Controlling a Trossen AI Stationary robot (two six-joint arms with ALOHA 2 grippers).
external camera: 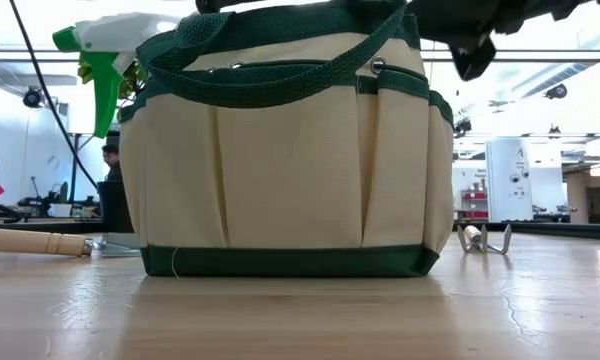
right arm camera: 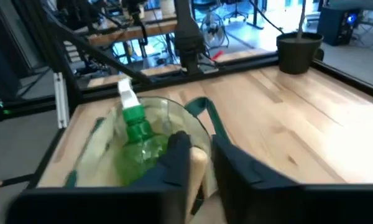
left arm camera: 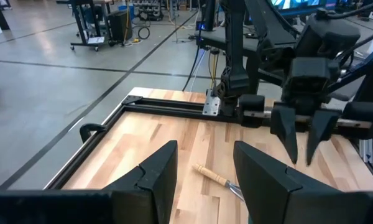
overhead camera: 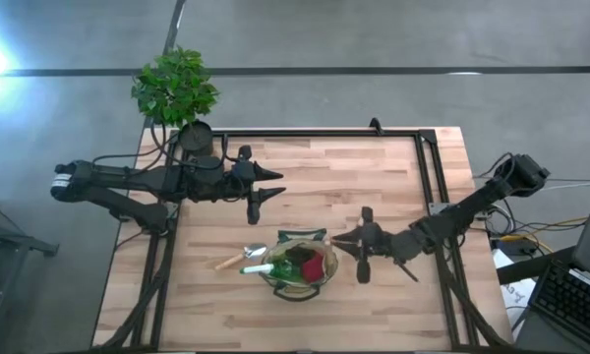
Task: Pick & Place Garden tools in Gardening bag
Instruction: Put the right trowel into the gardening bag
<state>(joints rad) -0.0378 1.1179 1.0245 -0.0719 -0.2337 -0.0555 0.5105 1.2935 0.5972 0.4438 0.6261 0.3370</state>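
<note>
Gardening bag (overhead camera: 297,265) already holds some tools; your right gripper (right arm camera: 200,165) hovers at its rim, nearly closed on something pale, can't tell what. Next, grab the trowel (overhead camera: 238,259) just beside the bag.

The tan gardening bag (external camera: 285,160) with green trim stands centre on the table (external camera: 300,315). A green-and-white spray bottle (external camera: 105,60) pokes out at its left; a wooden handle (external camera: 35,241) lies left, a metal rake head (external camera: 483,238) right.

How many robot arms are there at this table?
2. The left arm's hand hovers over the table's back left; the right arm's hand is at the gardening bag's right rim.
</note>
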